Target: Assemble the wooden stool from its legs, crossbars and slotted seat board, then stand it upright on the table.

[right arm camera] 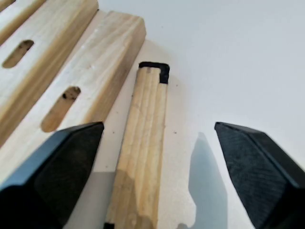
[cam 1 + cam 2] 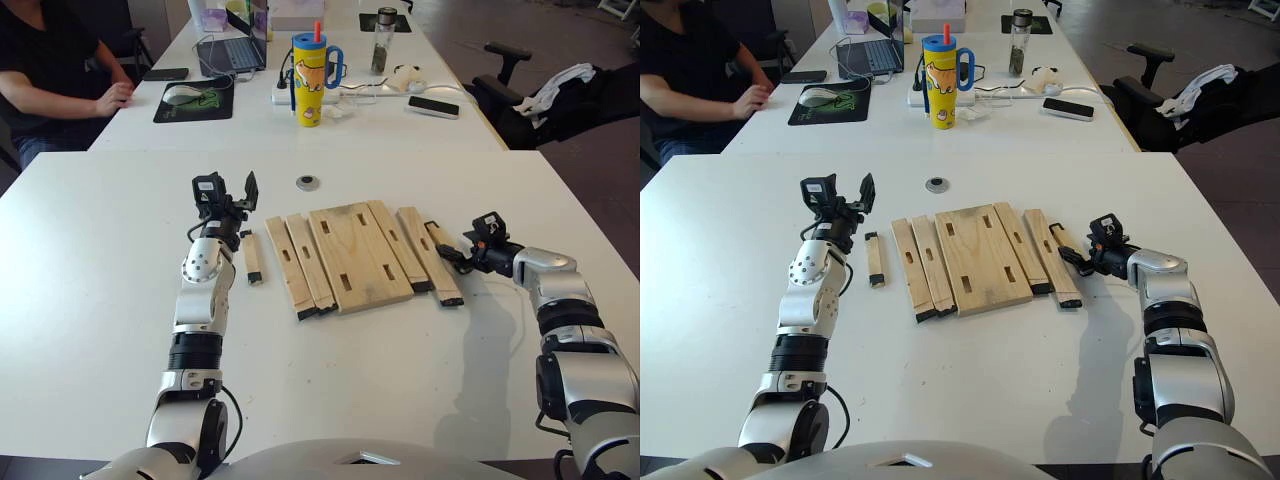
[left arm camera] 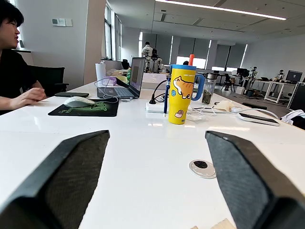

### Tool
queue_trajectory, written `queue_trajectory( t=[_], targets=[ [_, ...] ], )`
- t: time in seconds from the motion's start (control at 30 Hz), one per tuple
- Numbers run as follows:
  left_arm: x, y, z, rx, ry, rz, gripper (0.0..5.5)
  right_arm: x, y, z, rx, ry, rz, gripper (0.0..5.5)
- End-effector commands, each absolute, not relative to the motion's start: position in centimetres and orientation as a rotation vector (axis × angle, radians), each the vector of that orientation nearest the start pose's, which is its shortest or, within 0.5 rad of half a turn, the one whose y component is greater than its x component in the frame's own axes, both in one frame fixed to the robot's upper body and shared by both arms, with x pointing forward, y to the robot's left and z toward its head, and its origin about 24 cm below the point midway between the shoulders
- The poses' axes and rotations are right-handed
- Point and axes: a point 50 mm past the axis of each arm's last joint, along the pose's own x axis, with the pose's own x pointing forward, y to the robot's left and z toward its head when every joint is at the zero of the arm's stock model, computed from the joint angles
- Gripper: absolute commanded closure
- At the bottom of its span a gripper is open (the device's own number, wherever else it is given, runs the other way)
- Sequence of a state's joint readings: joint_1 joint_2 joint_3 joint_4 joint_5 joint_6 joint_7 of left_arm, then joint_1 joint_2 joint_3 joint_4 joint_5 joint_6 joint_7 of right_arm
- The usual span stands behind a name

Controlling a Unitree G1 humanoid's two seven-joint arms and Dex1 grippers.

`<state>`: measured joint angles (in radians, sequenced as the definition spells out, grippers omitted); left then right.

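Tumbler point(image 2: 309, 85) with red straw point(image 2: 318, 30) on far table point(image 2: 460, 135); left hand point(image 3: 157, 136) wide open, right hand point(image 1: 157, 129) open astride crossbar point(image 1: 143, 157).

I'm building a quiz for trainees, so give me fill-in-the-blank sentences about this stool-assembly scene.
1. The slotted seat board shows ___ slots.
2. The right gripper straddles a short wooden piece, fingers ___.
3. The left gripper holds ___.
Missing: four; open; nothing.
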<state>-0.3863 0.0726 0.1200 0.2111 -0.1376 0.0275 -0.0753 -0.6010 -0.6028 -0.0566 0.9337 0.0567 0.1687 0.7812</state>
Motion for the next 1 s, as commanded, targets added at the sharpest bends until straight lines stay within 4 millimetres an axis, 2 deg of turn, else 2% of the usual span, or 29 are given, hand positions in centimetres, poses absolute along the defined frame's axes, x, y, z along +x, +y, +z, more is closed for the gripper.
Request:
queue_trajectory(
  t=[0.03, 0.2, 0.53, 0.77, 0.93, 1.0],
  targets=[
    [32.5, 16.1, 10.0, -0.089, -0.151, -0.052, 1.74, 32.0, -29.4, 4.4, -0.203, 0.599, 0.405, 1.18],
    [32.5, 16.4, 10.1, -0.086, -0.149, -0.048, 1.77, 31.1, -29.0, 2.4, -0.125, 0.716, 0.384, 1.68],
    [32.8, 16.5, 10.4, -0.074, -0.15, -0.06, 1.77, 28.8, -28.8, -0.2, -0.069, 0.938, 0.375, 3.2],
    [32.9, 16.5, 10.4, -0.068, -0.147, -0.065, 1.77, 28.7, -28.8, -0.5, -0.029, 0.951, 0.324, 4.19],
    [33.0, 16.4, 10.3, -0.067, -0.143, -0.067, 1.77, 29.1, -28.3, -0.5, -0.055, 0.916, 0.312, 4.19],
    [33.1, 16.3, 10.4, -0.067, -0.141, -0.072, 1.77, 30.9, -28.4, 1.3, -0.073, 0.747, 0.252, 4.19]
  ],
)
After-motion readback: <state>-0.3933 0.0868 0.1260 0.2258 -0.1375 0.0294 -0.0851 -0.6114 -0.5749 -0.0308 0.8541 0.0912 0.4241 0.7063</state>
